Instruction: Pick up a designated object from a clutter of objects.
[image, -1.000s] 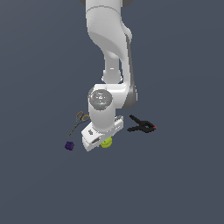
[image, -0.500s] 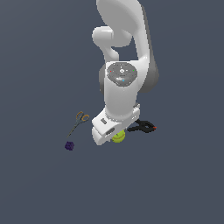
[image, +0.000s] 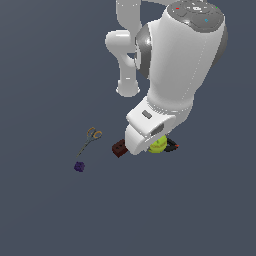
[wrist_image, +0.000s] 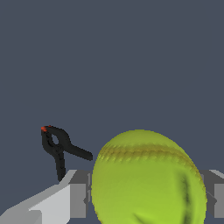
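Observation:
The designated object, a yellow-green ball (wrist_image: 148, 175) with a pale curved seam, fills the space between my two grey fingers (wrist_image: 78, 199) in the wrist view. My gripper (wrist_image: 148, 199) is shut on it. In the exterior view about half of the ball (image: 158, 145) shows under the white hand (image: 150, 125), which hides the fingers. The rest of the clutter lies on the dark floor: a dark red brick (image: 119, 148), orange-handled scissors (image: 90, 138), a purple lump (image: 79, 166) and a black clamp (image: 171, 146) with red tips.
The big white arm (image: 175, 65) covers much of the exterior view's upper right. In the wrist view the clamp (wrist_image: 57, 148) lies on the floor well beyond the ball. Grey floor surrounds everything.
The arm has swung toward the exterior view's right and looms much larger, carrying the ball with it. The dark red brick, hidden under the hand before, now shows.

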